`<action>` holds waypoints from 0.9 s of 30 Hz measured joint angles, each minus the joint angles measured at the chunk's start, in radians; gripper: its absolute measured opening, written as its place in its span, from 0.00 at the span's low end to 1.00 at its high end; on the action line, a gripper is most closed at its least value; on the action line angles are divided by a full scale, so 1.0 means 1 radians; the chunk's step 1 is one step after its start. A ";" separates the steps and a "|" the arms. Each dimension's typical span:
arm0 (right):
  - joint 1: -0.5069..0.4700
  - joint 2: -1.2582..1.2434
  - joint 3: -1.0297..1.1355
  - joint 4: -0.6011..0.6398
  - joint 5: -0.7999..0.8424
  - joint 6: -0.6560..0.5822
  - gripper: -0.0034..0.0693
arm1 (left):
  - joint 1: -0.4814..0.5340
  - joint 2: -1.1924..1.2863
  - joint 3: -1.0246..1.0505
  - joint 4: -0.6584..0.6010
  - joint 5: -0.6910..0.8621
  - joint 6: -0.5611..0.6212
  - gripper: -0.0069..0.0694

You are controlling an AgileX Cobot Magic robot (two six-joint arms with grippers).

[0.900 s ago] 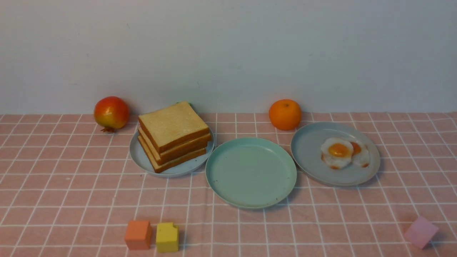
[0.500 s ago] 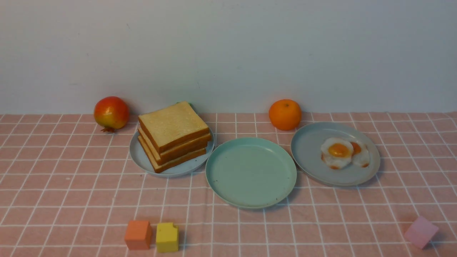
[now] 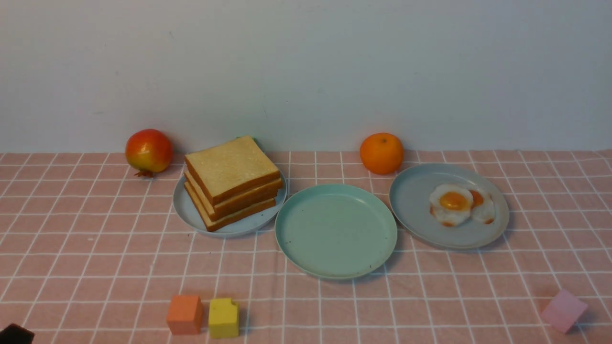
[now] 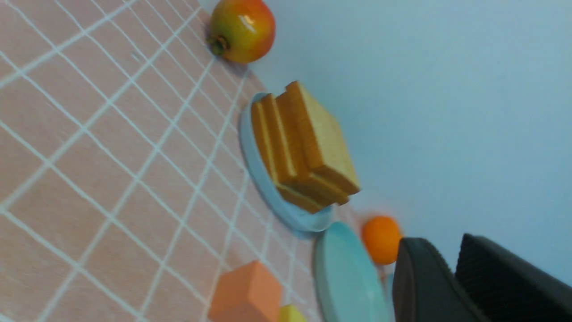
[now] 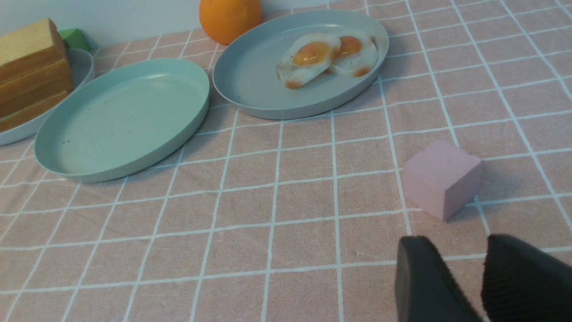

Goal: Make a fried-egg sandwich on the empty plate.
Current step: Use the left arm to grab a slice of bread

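Note:
The empty mint-green plate (image 3: 334, 231) sits at the table's middle. To its left, a stack of three toast slices (image 3: 232, 179) rests on a pale-blue plate (image 3: 191, 213). To its right, two overlapping fried eggs (image 3: 452, 203) lie on another pale-blue plate (image 3: 416, 191). No sandwich is assembled. My left gripper (image 3: 16, 333) shows only as a dark tip at the front left corner; in the left wrist view (image 4: 440, 241) its jaws are part open and empty. My right gripper (image 5: 460, 241) is part open and empty, low over the cloth near the pink cube, out of the front view.
A red-yellow fruit (image 3: 149, 150) and an orange (image 3: 381, 153) stand by the back wall. An orange cube (image 3: 184, 314) and a yellow cube (image 3: 224, 317) sit front left, a pink cube (image 3: 563, 310) front right. A green object (image 5: 75, 39) lies behind the toast.
A dark tip of my left gripper has come into the front view's bottom left corner. Plates, toast and eggs have not moved.

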 joint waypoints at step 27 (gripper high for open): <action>0.000 0.000 0.005 0.237 -0.191 0.116 0.38 | -0.215 0.838 -0.777 0.047 0.759 0.712 0.11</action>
